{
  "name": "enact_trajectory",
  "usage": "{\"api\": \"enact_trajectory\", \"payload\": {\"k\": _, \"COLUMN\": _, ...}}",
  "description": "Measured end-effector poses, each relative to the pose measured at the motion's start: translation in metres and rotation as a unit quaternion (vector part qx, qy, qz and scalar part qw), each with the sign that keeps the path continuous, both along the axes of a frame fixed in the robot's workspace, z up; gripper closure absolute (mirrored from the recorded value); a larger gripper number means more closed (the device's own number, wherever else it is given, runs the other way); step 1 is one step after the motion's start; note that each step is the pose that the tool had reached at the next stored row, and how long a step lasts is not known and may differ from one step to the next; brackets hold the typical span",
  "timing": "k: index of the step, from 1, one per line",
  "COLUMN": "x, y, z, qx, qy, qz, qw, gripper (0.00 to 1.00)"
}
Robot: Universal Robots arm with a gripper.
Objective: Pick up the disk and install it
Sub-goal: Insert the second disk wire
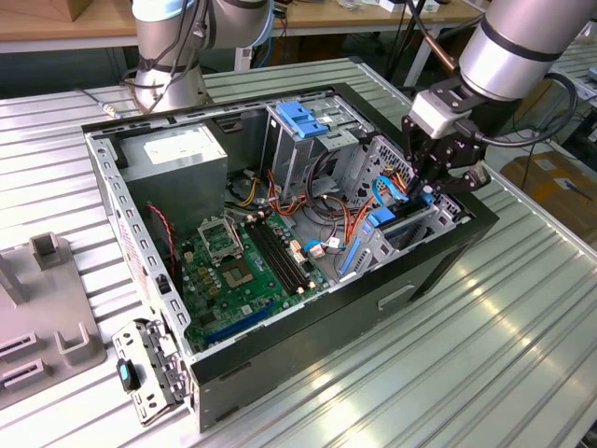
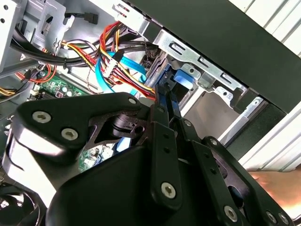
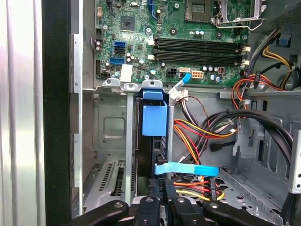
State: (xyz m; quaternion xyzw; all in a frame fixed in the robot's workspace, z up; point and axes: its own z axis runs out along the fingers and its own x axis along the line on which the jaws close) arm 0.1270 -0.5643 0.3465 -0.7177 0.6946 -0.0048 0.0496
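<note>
The disk stands on edge in a narrow slot of the metal drive bay, at the open computer case's end on the exterior view's right. Its bright blue carrier shows between the bay's walls, and in the exterior view it appears as a blue patch below the wrist. My gripper reaches down into that bay. In both wrist views its black fingers lie close together, shut on the disk's near edge. The rest of the disk is hidden inside the slot.
Bundles of red, yellow and black cables and a flat blue cable crowd the bay. The green motherboard, a grey power supply and a metal cage with blue clips fill the case. Grey fixtures sit on the slatted table.
</note>
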Motion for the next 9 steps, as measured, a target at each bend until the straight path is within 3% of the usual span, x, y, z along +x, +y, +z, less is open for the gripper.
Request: {"api": "enact_trajectory", "payload": {"k": 9, "x": 0.0, "y": 0.0, "z": -0.0039, "qx": 0.0, "qy": 0.0, "qz": 0.0, "qw": 1.0, "gripper": 0.84}}
